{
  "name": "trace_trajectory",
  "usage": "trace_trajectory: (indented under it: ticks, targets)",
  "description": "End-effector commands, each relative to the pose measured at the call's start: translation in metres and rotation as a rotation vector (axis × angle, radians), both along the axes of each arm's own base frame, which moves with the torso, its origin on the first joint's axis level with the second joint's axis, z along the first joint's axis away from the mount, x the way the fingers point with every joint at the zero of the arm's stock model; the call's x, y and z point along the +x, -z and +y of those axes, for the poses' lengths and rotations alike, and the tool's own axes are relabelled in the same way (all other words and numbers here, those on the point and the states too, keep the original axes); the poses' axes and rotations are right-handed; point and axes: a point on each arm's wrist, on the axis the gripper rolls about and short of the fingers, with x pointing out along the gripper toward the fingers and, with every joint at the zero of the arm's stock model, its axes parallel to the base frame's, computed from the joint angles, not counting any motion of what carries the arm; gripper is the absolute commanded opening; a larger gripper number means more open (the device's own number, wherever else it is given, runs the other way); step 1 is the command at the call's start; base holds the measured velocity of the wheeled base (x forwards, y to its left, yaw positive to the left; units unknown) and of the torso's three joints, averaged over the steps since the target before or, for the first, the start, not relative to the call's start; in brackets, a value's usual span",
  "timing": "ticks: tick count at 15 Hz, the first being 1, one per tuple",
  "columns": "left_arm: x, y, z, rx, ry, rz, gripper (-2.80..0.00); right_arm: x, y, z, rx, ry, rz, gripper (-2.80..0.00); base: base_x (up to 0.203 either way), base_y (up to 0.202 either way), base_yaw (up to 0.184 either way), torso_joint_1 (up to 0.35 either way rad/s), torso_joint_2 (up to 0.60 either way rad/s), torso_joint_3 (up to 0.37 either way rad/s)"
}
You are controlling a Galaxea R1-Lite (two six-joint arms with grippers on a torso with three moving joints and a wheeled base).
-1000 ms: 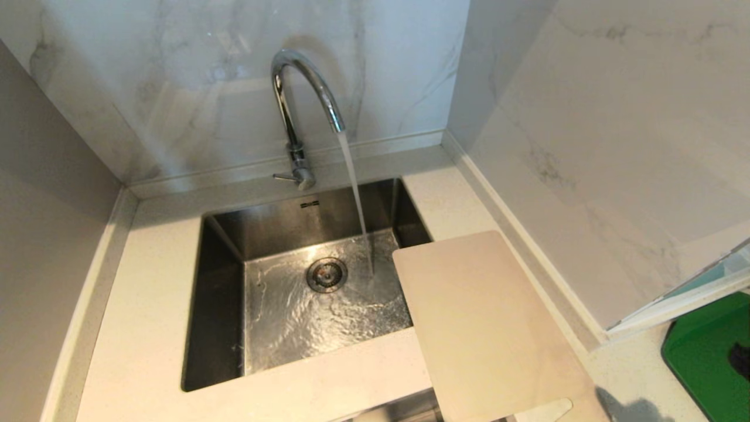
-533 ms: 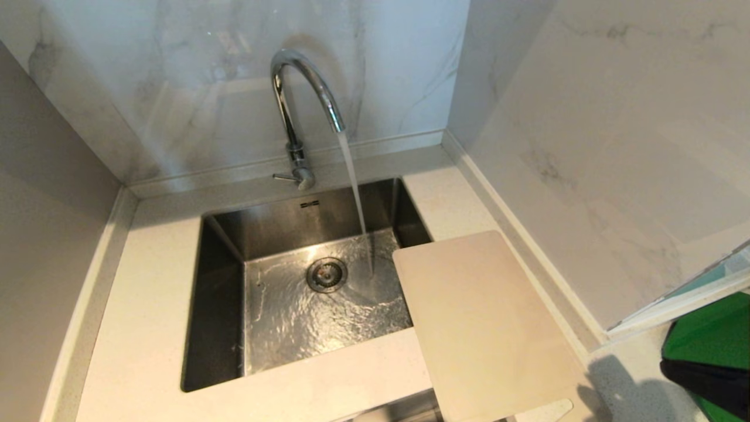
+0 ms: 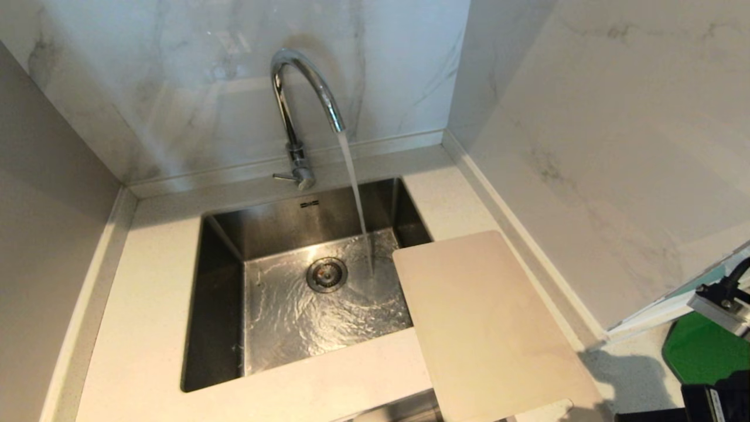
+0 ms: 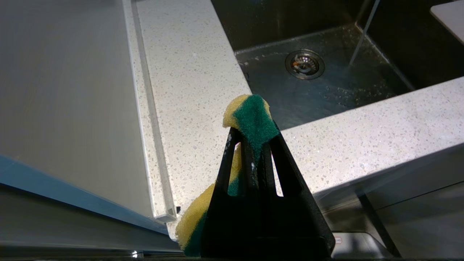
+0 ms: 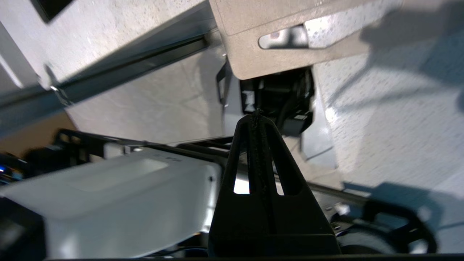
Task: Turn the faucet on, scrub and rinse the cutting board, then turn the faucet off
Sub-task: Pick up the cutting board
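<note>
L gripper (image 4: 253, 119): black fingers pinched tight on a yellow/green sponge (image 4: 252, 116), seen in the L wrist view only, lower centre of frame; sponge sticks out past the tips & bulges below them on one side. L arm not in the head view.

R gripper (image 5: 256, 115): fingers pressed together, tips meeting, nothing between them; lower centre of the R wrist view. R arm (image 3: 723, 302): just pokes in at the far right edge of the head view, lower right, w/ a grey bracket & black cable showing.
</note>
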Motion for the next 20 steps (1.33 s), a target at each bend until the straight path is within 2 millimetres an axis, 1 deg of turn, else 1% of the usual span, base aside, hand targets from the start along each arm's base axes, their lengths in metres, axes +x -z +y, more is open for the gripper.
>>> trace_trajectory:
  ticks: [1, 3, 4, 7, 10, 13, 15, 16, 19, 20]
  targets:
    - [0.0, 0.0, 0.0, 0.0, 0.0, 0.001, -2.8, 0.023, 0.003, 0.001, 0.065, 0.098, 0.177, -2.8, 0.0, 0.0, 0.0, 0.0, 0.0, 0.0]
    - [0.0, 0.0, 0.0, 0.0, 0.0, 0.002, -2.8, 0.034, 0.007, 0.012, 0.106, 0.157, 0.346, -2.8, 0.0, 0.0, 0.0, 0.0, 0.0, 0.0]
    - [0.0, 0.0, 0.0, 0.0, 0.0, 0.001, -2.8, 0.039, 0.007, 0.016, 0.121, 0.2, 0.399, -2.8, 0.0, 0.0, 0.0, 0.0, 0.0, 0.0]
    - [0.0, 0.0, 0.0, 0.0, 0.0, 0.001, -2.8, 0.049, 0.013, 0.023, 0.086, 0.32, 0.485, -2.8, 0.0, 0.0, 0.0, 0.0, 0.0, 0.0]
    - [0.0, 0.0, 0.0, 0.0, 0.0, 0.001, -2.8, 0.056, 0.022, 0.037, 0.006, 0.413, 0.54, -2.8, 0.0, 0.0, 0.0, 0.0, 0.0, 0.0]
    - [0.0, 0.0, 0.0, 0.0, -0.001, 0.001, -2.8, 0.063, 0.036, 0.06, -0.109, 0.516, 0.577, -2.8, 0.0, 0.0, 0.0, 0.0, 0.0, 0.0]
    - [0.0, 0.0, 0.0, 0.0, 0.0, 0.001, -2.8, 0.071, 0.048, 0.068, -0.143, 0.601, 0.605, -2.8, 0.0, 0.0, 0.0, 0.0, 0.0, 0.0]
    - [0.0, 0.0, 0.0, 0.0, 0.0, 0.001, -2.8, 0.074, 0.053, 0.069, -0.128, 0.626, 0.593, -2.8, 0.0, 0.0, 0.0, 0.0, 0.0, 0.0]
    - [0.0, 0.0, 0.0, 0.0, 0.0, 0.001, -2.8, 0.08, 0.069, 0.069, -0.126, 0.705, 0.468, -2.8, 0.0, 0.0, 0.0, 0.0, 0.0, 0.0]
    - [0.0, 0.0, 0.0, 0.0, 0.0, 0.002, -2.8, 0.08, 0.074, 0.069, -0.115, 0.717, 0.455, -2.8, 0.0, 0.0, 0.0, 0.0, 0.0, 0.0]
